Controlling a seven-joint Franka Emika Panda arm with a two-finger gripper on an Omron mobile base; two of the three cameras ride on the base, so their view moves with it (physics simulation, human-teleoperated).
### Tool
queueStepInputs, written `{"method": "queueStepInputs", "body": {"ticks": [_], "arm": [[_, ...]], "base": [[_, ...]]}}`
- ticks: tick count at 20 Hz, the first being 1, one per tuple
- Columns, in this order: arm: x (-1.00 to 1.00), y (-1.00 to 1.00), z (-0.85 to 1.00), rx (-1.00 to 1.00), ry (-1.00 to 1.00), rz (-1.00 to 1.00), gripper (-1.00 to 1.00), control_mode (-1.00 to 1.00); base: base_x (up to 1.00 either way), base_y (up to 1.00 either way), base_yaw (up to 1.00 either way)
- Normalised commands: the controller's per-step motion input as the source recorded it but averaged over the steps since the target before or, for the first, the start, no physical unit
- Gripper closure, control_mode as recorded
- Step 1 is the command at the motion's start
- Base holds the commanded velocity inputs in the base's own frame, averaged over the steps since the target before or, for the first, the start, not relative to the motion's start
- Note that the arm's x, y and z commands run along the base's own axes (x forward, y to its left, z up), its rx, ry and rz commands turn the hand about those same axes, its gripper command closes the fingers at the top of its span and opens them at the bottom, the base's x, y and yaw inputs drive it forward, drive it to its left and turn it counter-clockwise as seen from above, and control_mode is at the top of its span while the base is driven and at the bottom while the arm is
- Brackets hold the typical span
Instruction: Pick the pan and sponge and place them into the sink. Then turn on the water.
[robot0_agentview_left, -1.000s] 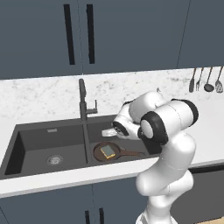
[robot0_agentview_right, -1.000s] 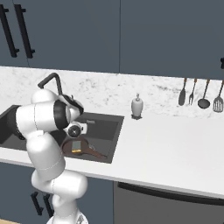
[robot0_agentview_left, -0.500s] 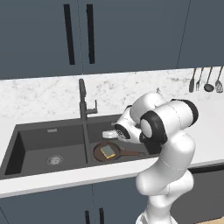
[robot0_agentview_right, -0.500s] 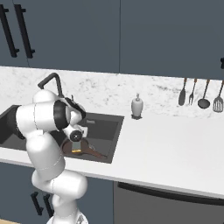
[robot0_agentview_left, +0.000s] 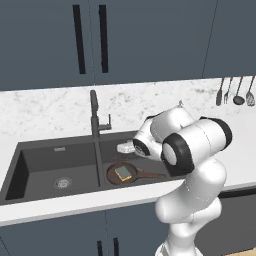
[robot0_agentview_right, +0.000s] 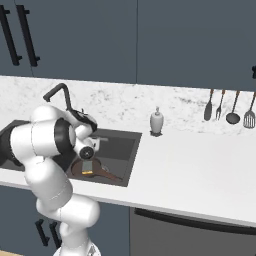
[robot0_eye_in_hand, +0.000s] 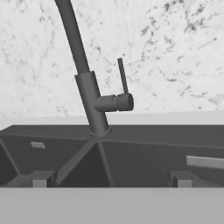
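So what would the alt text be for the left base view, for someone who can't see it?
A white robot arm reaches over a dark double sink with its open gripper above the right basin, where a reddish-brown pan lies with a yellow sponge in it. A slim dark faucet stands behind the divider, no water running, and utensils hang on the marble wall.

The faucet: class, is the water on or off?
Off. No blue stream falls from the faucet into the sink, and its lever stands upright in the hand view.
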Motion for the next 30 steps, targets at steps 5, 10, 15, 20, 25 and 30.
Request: {"method": "queueStepInputs", "body": {"ticks": [5, 10, 15, 20, 25, 30], "arm": [[0.00, 0.00, 0.48, 0.00, -0.29, 0.02, -1.00, -1.00], [0.16, -0.24, 0.08, 0.00, -0.15, -0.09, -1.00, -1.00], [0.25, -0.13, 0.00, 0.00, 0.00, -0.16, -1.00, -1.00], [0.04, 0.00, 0.00, 0.00, 0.00, -0.03, -1.00, -1.00], [0.10, 0.05, 0.00, 0.00, 0.00, 0.00, -1.00, -1.00], [0.29, 0.00, 0.00, 0.00, 0.01, 0.00, -1.00, -1.00]], "base": [[0.00, 0.00, 0.00], [0.00, 0.00, 0.00], [0.00, 0.00, 0.00], [0.00, 0.00, 0.00], [0.00, 0.00, 0.00], [0.00, 0.00, 0.00]]}}
